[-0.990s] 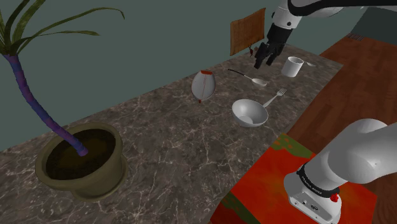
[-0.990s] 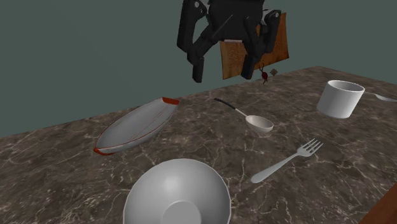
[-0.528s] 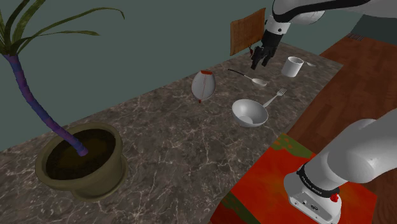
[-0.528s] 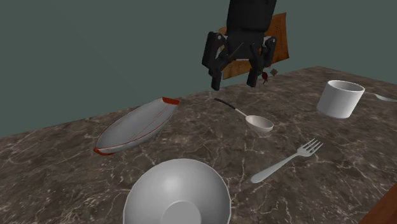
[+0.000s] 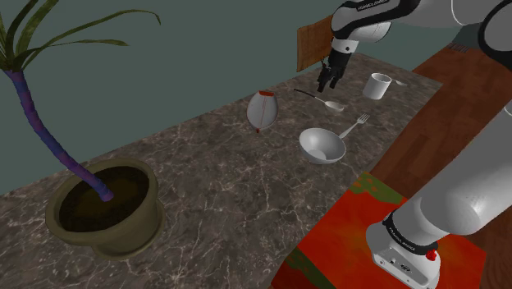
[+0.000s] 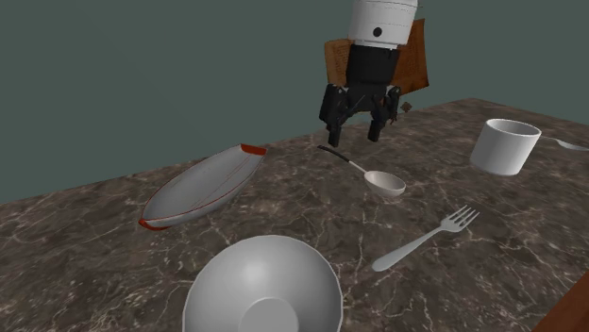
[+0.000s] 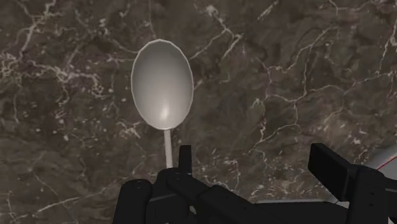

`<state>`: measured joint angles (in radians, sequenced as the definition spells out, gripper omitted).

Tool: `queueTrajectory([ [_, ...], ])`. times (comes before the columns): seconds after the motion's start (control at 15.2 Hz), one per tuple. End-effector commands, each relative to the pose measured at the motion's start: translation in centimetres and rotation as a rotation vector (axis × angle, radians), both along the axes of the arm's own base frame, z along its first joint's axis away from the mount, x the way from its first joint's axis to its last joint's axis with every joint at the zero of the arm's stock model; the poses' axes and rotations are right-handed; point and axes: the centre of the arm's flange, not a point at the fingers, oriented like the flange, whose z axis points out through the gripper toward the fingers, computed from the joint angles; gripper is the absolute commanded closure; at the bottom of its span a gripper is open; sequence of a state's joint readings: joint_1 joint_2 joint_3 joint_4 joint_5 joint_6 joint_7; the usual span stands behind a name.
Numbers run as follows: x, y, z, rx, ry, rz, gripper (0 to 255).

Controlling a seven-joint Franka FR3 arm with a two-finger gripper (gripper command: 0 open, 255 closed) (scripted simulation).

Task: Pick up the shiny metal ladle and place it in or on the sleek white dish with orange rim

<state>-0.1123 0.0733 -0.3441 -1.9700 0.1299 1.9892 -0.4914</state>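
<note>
The ladle [image 6: 370, 175] is a grey metal spoon with a thin dark-ended handle, lying flat on the marble counter [image 5: 205, 176]. Its oval bowl [image 7: 162, 84] shows ahead of the hand, and the handle runs back beside one finger [image 7: 186, 159]. My black gripper [image 6: 354, 130] hangs open just above the handle end, touching nothing; it also appears as gripper [image 5: 327, 82] and gripper [image 7: 257, 167]. The white dish with an orange rim [image 6: 203, 186] lies tilted on the counter, beside the ladle [image 5: 322, 100] toward the shoulder view's left, as dish [image 5: 262, 110].
A grey bowl [image 6: 264, 288] and a fork [image 6: 425, 239] lie nearer the front edge. A white cup [image 6: 505, 146] stands past the ladle's bowl, with another utensil [image 6: 571, 143] behind it. A brown board [image 5: 318, 41] leans on the wall. A potted plant [image 5: 102, 205] stands far off.
The open gripper has come down and moved toward the wall, from above the dish side to just over the ladle's handle end, and the wrist has turned. Nothing on the counter moved.
</note>
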Motion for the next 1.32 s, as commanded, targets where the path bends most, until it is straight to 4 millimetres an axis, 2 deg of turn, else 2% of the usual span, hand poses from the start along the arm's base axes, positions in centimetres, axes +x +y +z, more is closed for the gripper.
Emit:
queueTrajectory([
  [0.0,1.8,-1.8,-1.5,0.002,0.006,0.011,0],
  [0.33,5.6,-6.1,-5.2,0.009,0.022,0.033,0],
  [0.4,5.9,-6.4,-5.5,0.01,0.023,0.035,0],
  [0.86,5.8,-5.9,-9.5,0.01,0.023,0.035,0],
  [1.25,5.8,-5.9,-9.5,0.01,0.023,0.035,0],
])
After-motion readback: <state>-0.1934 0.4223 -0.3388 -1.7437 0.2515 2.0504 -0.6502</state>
